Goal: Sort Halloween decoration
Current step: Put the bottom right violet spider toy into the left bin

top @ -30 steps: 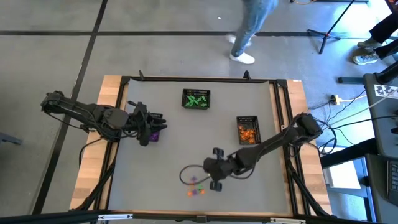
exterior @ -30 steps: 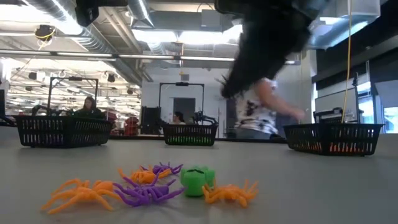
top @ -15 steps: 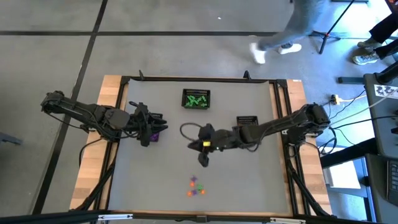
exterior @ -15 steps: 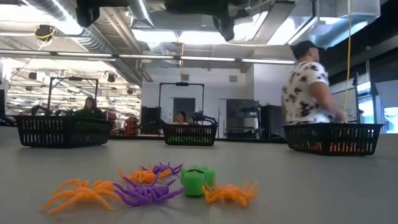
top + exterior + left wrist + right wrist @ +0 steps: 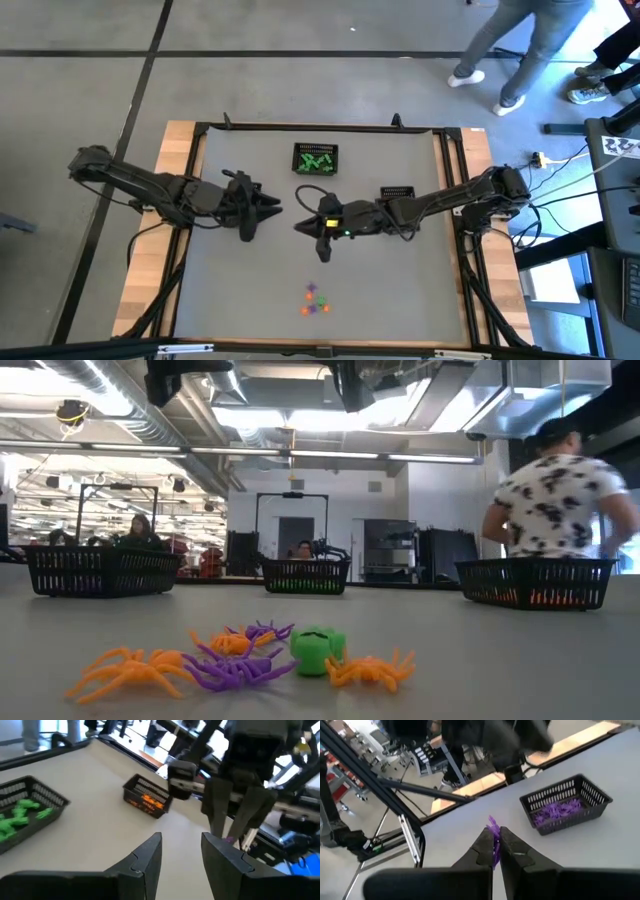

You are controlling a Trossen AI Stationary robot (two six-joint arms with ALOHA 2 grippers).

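Both arms meet mid-table point(image 5: 250, 300); green basket point(image 5: 316, 159) behind, orange basket point(image 5: 398, 193) right, trinkets point(image 5: 315, 301) in front.

Both arms are stretched inward over mid-worktop; the left pincer point(image 5: 272, 208) is held parted, the right pincer point(image 5: 299, 224) is clamped shut.

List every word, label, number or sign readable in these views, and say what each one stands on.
None can be read.
Patterned sheet on the equipment at the right edge of the high view: black-and-white marks, too small to read.
Baskets, table, trinkets and both arms: no lettering visible.
Back of the room in the low view: nothing legible.
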